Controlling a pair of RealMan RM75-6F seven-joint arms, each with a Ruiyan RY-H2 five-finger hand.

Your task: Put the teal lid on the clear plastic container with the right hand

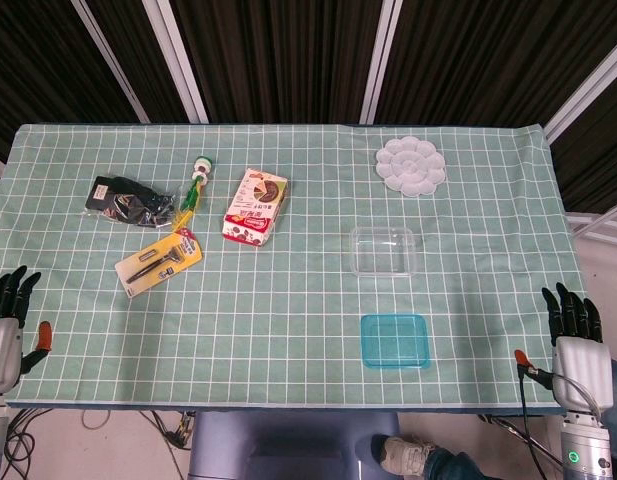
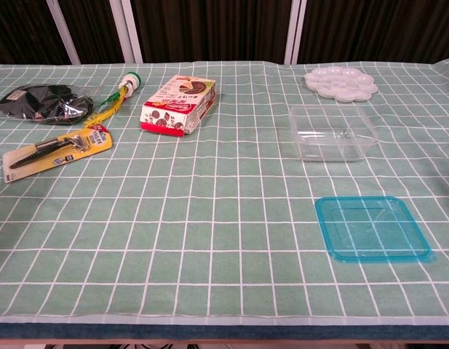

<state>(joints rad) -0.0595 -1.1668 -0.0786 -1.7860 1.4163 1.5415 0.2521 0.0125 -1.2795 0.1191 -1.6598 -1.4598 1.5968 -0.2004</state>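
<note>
Teal lid flat at lower right of frame, clear plastic container just above it, apart. Probably light, thin, slippery; best pinched at an edge. Right hand at table's lower-right corner, fingers extended, empty.

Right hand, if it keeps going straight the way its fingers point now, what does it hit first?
Probably nothing on the table: the right hand sits off the table's right edge, fingers pointing away along it. The teal lid and clear container lie well to its left.
</note>
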